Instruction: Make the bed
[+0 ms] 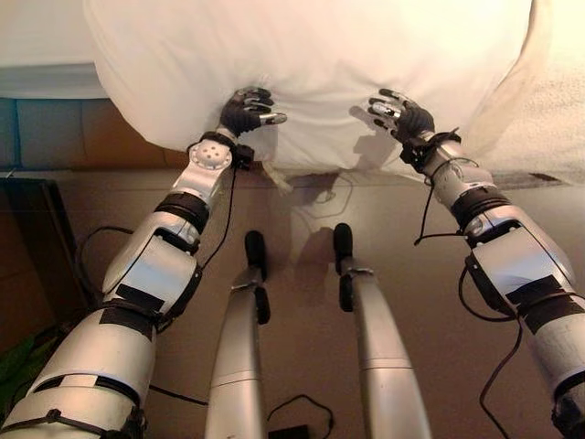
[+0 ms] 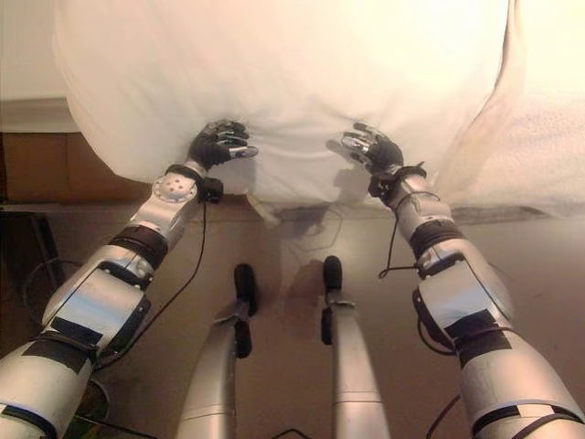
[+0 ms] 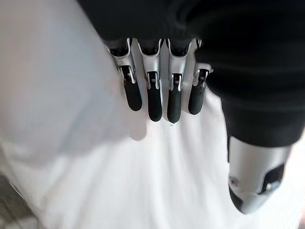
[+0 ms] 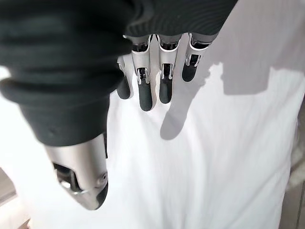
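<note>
I'm looking down at the bed (image 1: pixel 37 78), and a big white duvet (image 1: pixel 311 64) covers most of the upper part of my head views, its rounded near edge hanging over the side toward me. To my right of it lies a cream, towel-like textured blanket (image 1: pixel 558 119), touching the duvet along a slanting seam. Below the duvet's edge I see the brownish floor (image 1: pixel 302 366), and a wooden bed frame panel (image 1: pixel 110 137) shows under the mattress on my left.

My left hand (image 1: pixel 245 110) is up at the hanging edge of the duvet, left of its middle. In its wrist view the fingers (image 3: pixel 155 102) reach out fairly straight over the white cloth, thumb apart, and nothing is pinched between them, so it is released.

My right hand (image 1: pixel 402 115) sits at the same edge, well apart from the left, near the seam with the blanket. Its fingers (image 4: pixel 145 95) are likewise extended and relaxed over the duvet, casting a shadow on it, thumb off to the side, gripping nothing.
</note>
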You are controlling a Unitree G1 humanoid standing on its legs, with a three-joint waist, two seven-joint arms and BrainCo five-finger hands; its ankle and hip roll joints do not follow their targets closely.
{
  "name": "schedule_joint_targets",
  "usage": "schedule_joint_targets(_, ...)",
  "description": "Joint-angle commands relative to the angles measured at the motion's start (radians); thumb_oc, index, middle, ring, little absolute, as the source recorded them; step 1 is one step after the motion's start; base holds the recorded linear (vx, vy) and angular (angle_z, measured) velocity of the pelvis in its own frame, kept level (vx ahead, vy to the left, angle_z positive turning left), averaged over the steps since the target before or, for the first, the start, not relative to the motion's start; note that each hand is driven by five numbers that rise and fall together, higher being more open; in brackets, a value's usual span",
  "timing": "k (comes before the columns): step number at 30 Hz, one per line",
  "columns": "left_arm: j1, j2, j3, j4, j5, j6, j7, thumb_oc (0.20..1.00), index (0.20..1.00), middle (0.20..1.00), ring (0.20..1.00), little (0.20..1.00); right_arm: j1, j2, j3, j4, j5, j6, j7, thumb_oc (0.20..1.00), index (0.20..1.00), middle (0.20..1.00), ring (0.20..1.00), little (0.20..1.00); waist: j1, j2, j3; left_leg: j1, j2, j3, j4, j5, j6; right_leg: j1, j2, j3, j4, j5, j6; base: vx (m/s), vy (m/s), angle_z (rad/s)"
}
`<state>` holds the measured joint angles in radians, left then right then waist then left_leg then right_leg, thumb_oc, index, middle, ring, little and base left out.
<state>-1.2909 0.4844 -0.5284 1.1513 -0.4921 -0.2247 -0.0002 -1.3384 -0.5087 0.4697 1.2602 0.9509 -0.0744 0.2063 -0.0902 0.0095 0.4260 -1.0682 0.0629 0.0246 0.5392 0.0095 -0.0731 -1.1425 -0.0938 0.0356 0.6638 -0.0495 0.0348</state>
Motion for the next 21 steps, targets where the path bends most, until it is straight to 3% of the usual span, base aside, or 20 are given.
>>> schedule_joint_targets(1,0.013,0.045,0.046,0.068,0.016,-0.019,0.016,1.000,1.000,1.000,1.000,1.000,-0.014,-0.060,-0.001,0.044,-0.032,-0.054,-0.044,1.000,1.000,1.000,1.000,1.000,-0.004,0.030,-0.041,0.064,0.004,0.008,-0.035,-0.022,-0.037,0.084,-0.018,0.003,-0.102,0.023,0.074,0.00,0.000,0.00)
schedule_joint_targets(2,0.076,0.085,0.064,0.071,0.021,-0.013,0.012,1.000,1.000,1.000,1.000,1.000,-0.010,-0.114,-0.005,0.107,-0.135,-0.042,-0.105,1.000,1.000,1.000,1.000,1.000,-0.001,0.040,-0.038,0.118,0.003,0.009,-0.100,-0.002,-0.044,0.140,-0.020,-0.002,-0.158,0.036,0.078,0.00,0.000,0.00)
schedule_joint_targets(8,0.224,0.142,0.129,0.049,0.015,-0.021,0.009,1.000,1.000,1.000,1.000,1.000,0.057,-0.207,-0.070,0.166,-0.193,-0.032,-0.166,1.000,1.000,1.000,1.000,1.000,0.010,0.057,-0.025,0.236,-0.002,0.011,-0.218,0.044,-0.055,0.258,-0.020,-0.017,-0.268,0.067,0.088,0.00,-0.003,0.01)
schedule_joint_targets(12,0.400,0.191,0.239,0.060,0.053,-0.030,0.057,1.000,1.000,1.000,1.000,1.000,0.199,-0.259,-0.189,0.191,-0.169,-0.019,-0.201,1.000,1.000,1.000,1.000,1.000,0.019,0.057,-0.032,0.344,-0.010,0.001,-0.299,0.065,-0.054,0.367,-0.021,-0.028,-0.337,0.078,0.091,0.02,-0.018,0.02)
schedule_joint_targets(16,0.532,0.207,0.312,0.077,0.083,-0.030,0.080,1.000,1.000,1.000,1.000,1.000,0.308,-0.249,-0.265,0.185,-0.155,-0.016,-0.209,1.000,1.000,1.000,1.000,1.000,0.022,0.043,-0.036,0.437,-0.007,0.001,-0.356,0.077,-0.052,0.456,-0.019,-0.035,-0.386,0.088,0.093,0.04,-0.021,0.04)
schedule_joint_targets(17,0.615,0.181,0.359,0.086,0.086,-0.029,0.090,1.000,1.000,1.000,1.000,1.000,0.404,-0.220,-0.315,0.178,-0.143,-0.015,-0.205,1.000,1.000,1.000,1.000,1.000,0.023,0.034,-0.041,0.493,-0.006,-0.004,-0.392,0.086,-0.052,0.513,-0.019,-0.038,-0.418,0.096,0.095,0.05,-0.024,0.00)
schedule_joint_targets(21,0.705,0.119,0.372,0.099,0.116,-0.021,0.083,1.000,1.000,1.000,1.000,1.000,0.541,-0.167,-0.388,0.182,-0.132,-0.017,-0.198,1.000,1.000,1.000,1.000,1.000,0.028,0.024,-0.066,0.592,-0.001,-0.007,-0.465,0.103,-0.047,0.610,-0.021,-0.048,-0.475,0.103,0.098,0.08,-0.010,0.03)
